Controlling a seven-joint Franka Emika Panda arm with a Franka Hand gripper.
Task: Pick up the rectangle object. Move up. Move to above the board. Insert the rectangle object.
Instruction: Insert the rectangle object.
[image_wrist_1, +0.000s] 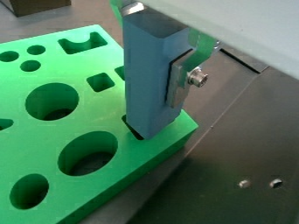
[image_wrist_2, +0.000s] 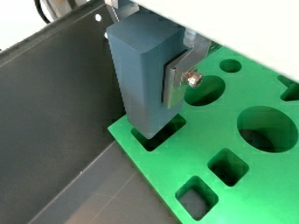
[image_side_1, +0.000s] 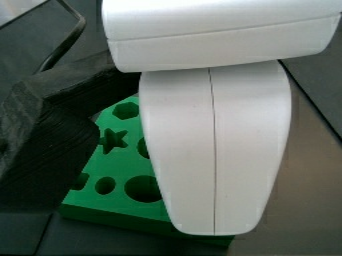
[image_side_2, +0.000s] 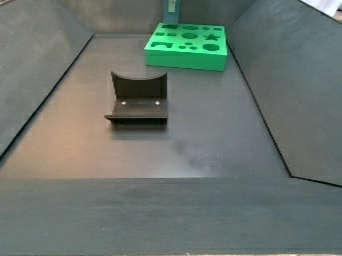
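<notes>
**Camera setup, quick rundown**

Both wrist views are taken from right up close, looking steeply down along the gripper (image_wrist_1: 176, 83) at one corner of the board (image_wrist_1: 47, 131). The rectangle object (image_wrist_2: 142, 74) is seen from opposite sides in them, so the same corner hole is shared, just turned around.

A side view is mostly blocked by the white arm (image_side_1: 214, 130) sitting directly in front of the lens; only a slice of the board (image_side_1: 114, 150) is caught behind it.

The whole bin is covered from far back and high up in a side view, with the fixture (image_side_2: 138, 98) mid-floor and the board (image_side_2: 187, 45) at the far end.
</notes>
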